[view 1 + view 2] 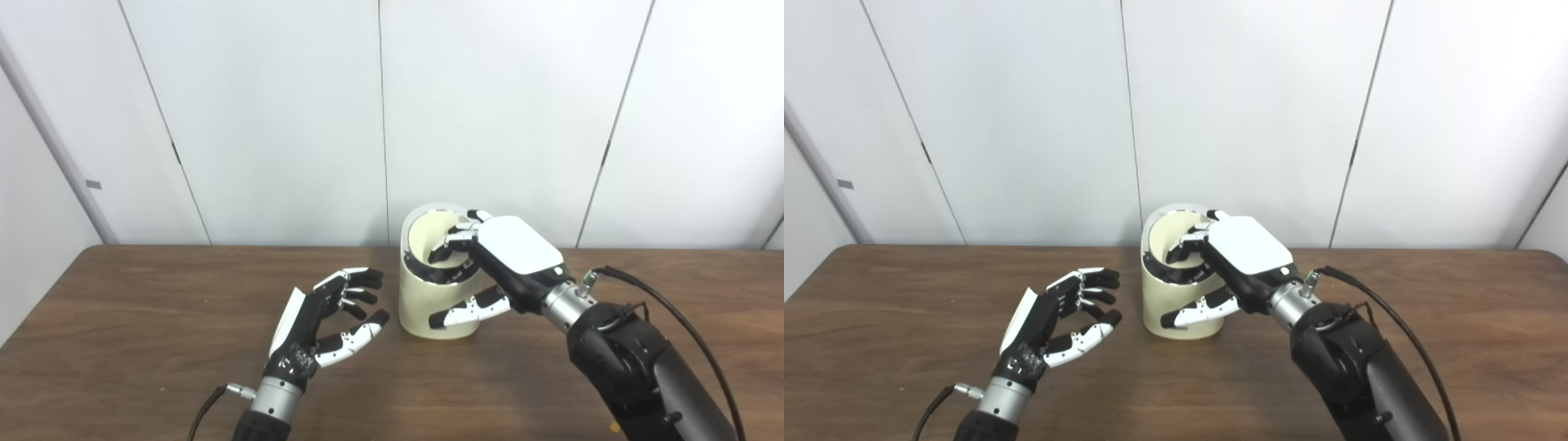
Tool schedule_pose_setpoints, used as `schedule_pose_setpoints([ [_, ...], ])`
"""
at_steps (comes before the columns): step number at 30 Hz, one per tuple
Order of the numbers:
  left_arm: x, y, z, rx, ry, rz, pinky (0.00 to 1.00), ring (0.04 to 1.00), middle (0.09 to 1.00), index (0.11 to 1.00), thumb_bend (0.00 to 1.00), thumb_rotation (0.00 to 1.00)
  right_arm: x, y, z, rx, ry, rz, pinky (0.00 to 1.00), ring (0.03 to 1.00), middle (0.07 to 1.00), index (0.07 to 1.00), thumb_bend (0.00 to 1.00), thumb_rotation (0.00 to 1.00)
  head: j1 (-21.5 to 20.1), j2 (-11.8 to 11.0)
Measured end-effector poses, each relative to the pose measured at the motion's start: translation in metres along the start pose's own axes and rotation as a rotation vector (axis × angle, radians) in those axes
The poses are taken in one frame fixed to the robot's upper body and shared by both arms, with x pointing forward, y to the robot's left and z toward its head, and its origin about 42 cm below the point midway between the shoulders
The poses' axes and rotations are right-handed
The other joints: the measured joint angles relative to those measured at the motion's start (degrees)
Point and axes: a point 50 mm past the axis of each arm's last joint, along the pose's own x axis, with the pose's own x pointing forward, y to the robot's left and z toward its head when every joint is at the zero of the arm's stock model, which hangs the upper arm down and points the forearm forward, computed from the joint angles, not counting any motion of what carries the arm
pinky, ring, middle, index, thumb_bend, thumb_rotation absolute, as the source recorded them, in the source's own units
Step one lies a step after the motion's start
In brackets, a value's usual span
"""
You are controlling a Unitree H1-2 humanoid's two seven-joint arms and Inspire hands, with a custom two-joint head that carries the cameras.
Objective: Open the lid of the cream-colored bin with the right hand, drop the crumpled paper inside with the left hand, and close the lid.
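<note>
While the right hand is laid over the top of the cream-colored bin, its fingers are curled down over the closed lid, and its thumb is stretched along the outside of the bin's front wall. The hand is thus held open over the bin's top, with no wall caught between fingers and thumb. Just beyond the fingertips, the lid is seen lying closed, so that its pale outer face is turned toward the hand and a dark ring is exposed around the mouth beneath the fingers. Whether the fingers press on the lid itself or only on the rim cannot be told. What lies inside the bin is hidden by the lid.

Off to the far side of the bin from the right wrist, the left hand is held just above the counter, palm turned toward the bin, fingers spread and lightly bent, thumb apart from them. Nothing is held in it. Its fingertips are near the bin's side but not touching it.

No crumpled paper can be made out anywhere on the counter or in either hand.

Behind both hands, past the counter's back edge, a white panelled wall is seen. A black cable is looped along the right forearm.
</note>
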Motion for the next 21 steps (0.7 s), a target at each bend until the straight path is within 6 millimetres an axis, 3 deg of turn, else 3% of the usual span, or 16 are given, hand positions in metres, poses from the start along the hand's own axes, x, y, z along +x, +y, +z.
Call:
schedule_pose_setpoints([
  [3,0.0,0.0,0.0,0.002,0.0,0.0,0.54,0.654,0.719,0.728,0.49,0.21,-0.005,-0.003,-0.006,0.05,0.022,-0.019,0.9,0.856,0.726,0.715,0.67,0.58,-0.1,0.0],
  [9,0.0,0.0,0.0,0.001,0.0,0.001,0.54,0.65,0.718,0.728,0.5,0.21,-0.017,-0.027,-0.021,0.185,0.047,-0.16,0.66,0.801,0.811,0.775,0.68,0.55,-0.1,0.1],
  [12,0.0,-0.001,0.0,-0.001,0.0,0.001,0.54,0.652,0.72,0.73,0.5,0.21,-0.024,-0.031,-0.023,0.248,0.009,-0.236,0.67,0.819,0.86,0.831,0.69,0.46,-0.2,0.1],
  [19,0.0,0.001,0.0,-0.004,0.0,0.004,0.55,0.659,0.725,0.735,0.51,0.18,-0.046,-0.012,-0.03,0.38,0.018,-0.258,0.83,0.912,0.926,0.902,0.76,0.4,-0.4,0.3],
  [21,0.0,0.002,0.0,-0.004,0.001,0.006,0.56,0.66,0.726,0.738,0.52,0.16,-0.053,-0.005,-0.036,0.413,0.044,-0.258,0.79,0.892,0.927,0.901,0.76,0.39,-0.7,0.3],
])
